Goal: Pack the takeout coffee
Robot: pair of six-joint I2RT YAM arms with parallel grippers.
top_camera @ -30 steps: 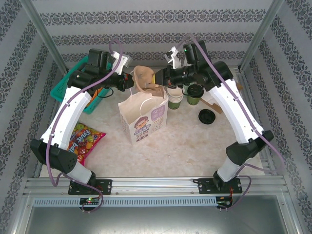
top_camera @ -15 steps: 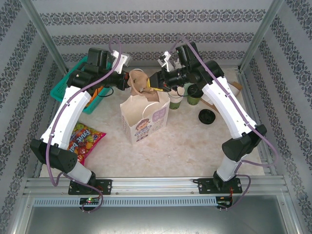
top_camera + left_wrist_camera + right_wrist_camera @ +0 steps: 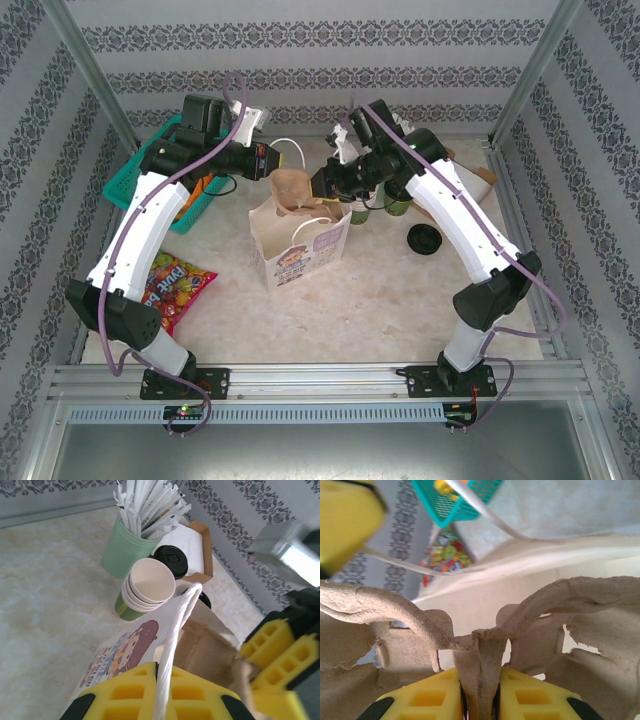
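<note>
The takeout coffee point(image 3: 171, 560) stands on the table point(image 3: 380, 290) at the far right, just behind the stack of lidless cups point(image 3: 149, 587) and near a mint-green cup point(image 3: 122, 552) stuffed with paper-wrapped sticks. The left wrist view shows its black lid, while the stack hides its body, and neither gripper touches it. The left gripper point(image 3: 265, 160) is clenched on the white cord handle point(image 3: 167, 650) of the paper bag point(image 3: 298, 245), holding the cord up above the bag's far left edge. The right gripper point(image 3: 322, 185) is clamped tight on the centre rib of a brown pulp tray point(image 3: 480, 645), which hangs at the bag's open mouth; how far it reaches inside cannot be told. The bag stands upright in the middle of the table, its printed face toward the near edge. A loose black lid point(image 3: 424, 240) lies flat to the right of the bag, apart from it. A teal basket point(image 3: 150, 190) sits at the far left, and a bright candy packet point(image 3: 172, 285) lies nearer, beside the left arm
</note>
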